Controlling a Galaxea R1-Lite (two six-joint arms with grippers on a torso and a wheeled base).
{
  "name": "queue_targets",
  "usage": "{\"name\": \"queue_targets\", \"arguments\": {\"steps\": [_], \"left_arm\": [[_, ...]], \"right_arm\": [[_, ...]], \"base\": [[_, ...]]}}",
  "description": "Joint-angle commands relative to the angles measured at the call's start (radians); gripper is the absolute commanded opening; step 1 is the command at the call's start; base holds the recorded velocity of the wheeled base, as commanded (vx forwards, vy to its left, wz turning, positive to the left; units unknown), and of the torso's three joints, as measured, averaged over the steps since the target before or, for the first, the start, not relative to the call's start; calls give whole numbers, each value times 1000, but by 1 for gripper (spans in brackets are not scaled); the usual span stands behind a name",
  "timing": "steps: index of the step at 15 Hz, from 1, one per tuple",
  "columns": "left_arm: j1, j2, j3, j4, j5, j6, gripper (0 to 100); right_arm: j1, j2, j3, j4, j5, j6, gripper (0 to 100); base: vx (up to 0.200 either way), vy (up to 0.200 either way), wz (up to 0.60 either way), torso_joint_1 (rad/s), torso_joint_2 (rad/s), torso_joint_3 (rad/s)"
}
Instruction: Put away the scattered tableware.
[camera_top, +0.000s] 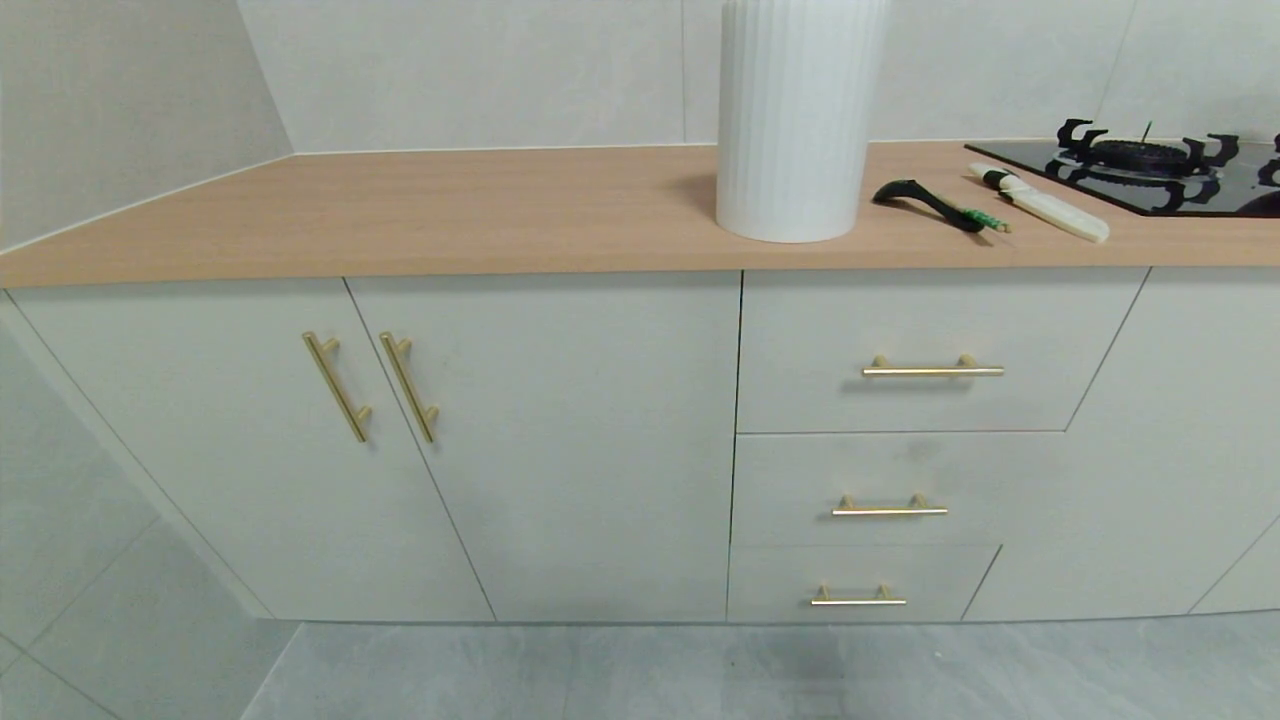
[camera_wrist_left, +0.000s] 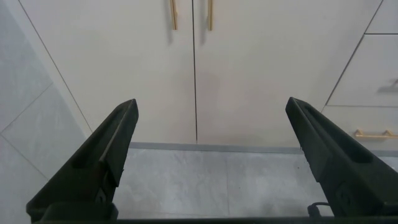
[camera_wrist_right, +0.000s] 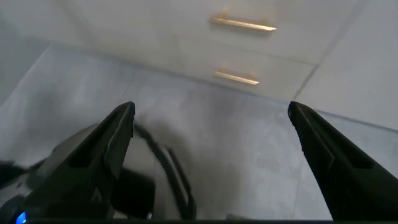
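On the wooden counter (camera_top: 450, 215), a black utensil with a green-wrapped tip (camera_top: 935, 206) lies to the right of a tall white ribbed container (camera_top: 795, 115). A cream-handled knife-like utensil (camera_top: 1040, 201) lies just past it, beside the hob. My left gripper (camera_wrist_left: 211, 112) hangs low and open with nothing between its fingers, facing the double cabinet doors (camera_wrist_left: 196, 68). My right gripper (camera_wrist_right: 211, 115) is open and empty too, held over the grey floor in front of the lower drawers (camera_wrist_right: 239, 53).
A black gas hob (camera_top: 1150, 165) sits at the counter's far right. Below the counter are two cabinet doors with gold handles (camera_top: 370, 385) and three drawers with gold handles (camera_top: 932, 371). A black cable (camera_wrist_right: 168, 171) lies on the floor under the right gripper.
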Motion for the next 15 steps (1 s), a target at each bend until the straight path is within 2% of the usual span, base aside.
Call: {"name": "queue_targets", "arguments": {"steps": [1, 4, 7, 12, 15], "left_arm": [[0, 0, 0, -1, 0, 0, 100], [0, 0, 0, -1, 0, 0, 100], [0, 0, 0, -1, 0, 0, 100], [0, 0, 0, -1, 0, 0, 100], [0, 0, 0, -1, 0, 0, 100]], "right_arm": [[88, 436, -192, -62, 0, -9, 100], [109, 677, -316, -151, -12, -7, 100], [140, 830, -419, -168, -51, -9, 100], [152, 910, -425, -228, -68, 22, 100], [152, 924, -409, -312, -69, 90, 100]], "base": [[0, 0, 0, 0, 0, 0], [0, 0, 0, 0, 0, 0], [0, 0, 0, 0, 0, 0], [0, 0, 0, 0, 0, 0], [0, 0, 0, 0, 0, 0]]}}
